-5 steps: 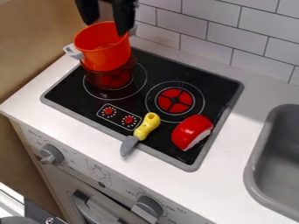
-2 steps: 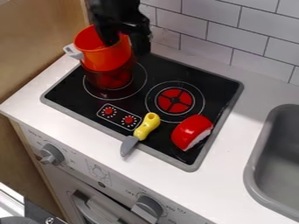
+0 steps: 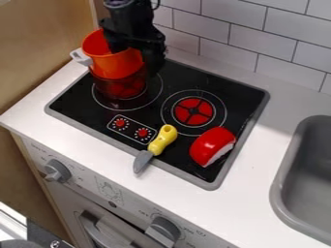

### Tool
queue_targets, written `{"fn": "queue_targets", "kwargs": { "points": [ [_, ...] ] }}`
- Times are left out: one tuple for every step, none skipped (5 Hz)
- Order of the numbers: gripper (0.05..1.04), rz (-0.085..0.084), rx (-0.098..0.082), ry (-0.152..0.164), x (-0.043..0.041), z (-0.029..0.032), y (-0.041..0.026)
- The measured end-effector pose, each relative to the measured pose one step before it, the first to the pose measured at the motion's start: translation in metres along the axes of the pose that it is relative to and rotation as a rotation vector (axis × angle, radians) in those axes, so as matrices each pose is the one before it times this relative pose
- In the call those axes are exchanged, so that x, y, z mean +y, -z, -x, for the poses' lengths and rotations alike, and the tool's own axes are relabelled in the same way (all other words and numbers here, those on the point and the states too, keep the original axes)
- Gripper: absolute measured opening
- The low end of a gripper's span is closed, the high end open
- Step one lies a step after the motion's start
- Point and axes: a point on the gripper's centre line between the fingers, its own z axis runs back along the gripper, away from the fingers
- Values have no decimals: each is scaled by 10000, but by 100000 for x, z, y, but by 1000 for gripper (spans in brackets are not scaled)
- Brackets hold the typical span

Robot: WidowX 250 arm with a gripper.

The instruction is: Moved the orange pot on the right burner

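So the black gripper [image 3: 135, 59] was down at the right side of the orange pot [image 3: 116, 67], with its fingers apart, one inside the rim and the other outside, and the wall between them. Couldn't see any real clamp, so I'd call this the grasp step, with the carry yet to come. The pot was upright at the back of the left burner [image 3: 129, 91], its grey handle [image 3: 81, 57] sticking out on the far side from the gripper. IMO the next move called for closing on that wall, a small straight lift, then a swing across to the right burner [image 3: 194, 111] and a gentle set-down. One-sided grip, so I'd have worried about the pot tipping. The red toy food [image 3: 210, 145] sat just in front of the right burner, and the toy knife [image 3: 163, 139] lay nearby, so coming in low could've bumped either one.
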Motion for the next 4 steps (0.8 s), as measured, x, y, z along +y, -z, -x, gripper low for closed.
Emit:
{"fn": "queue_targets", "kwargs": {
  "points": [
    [393,79,271,-98,-330,560,205],
    [170,-79,41,-74,-308,3,93],
    [65,169,-22,103,-342,64,-684],
    [55,109,-472,120,147,-151,-1520]
  ]
}}
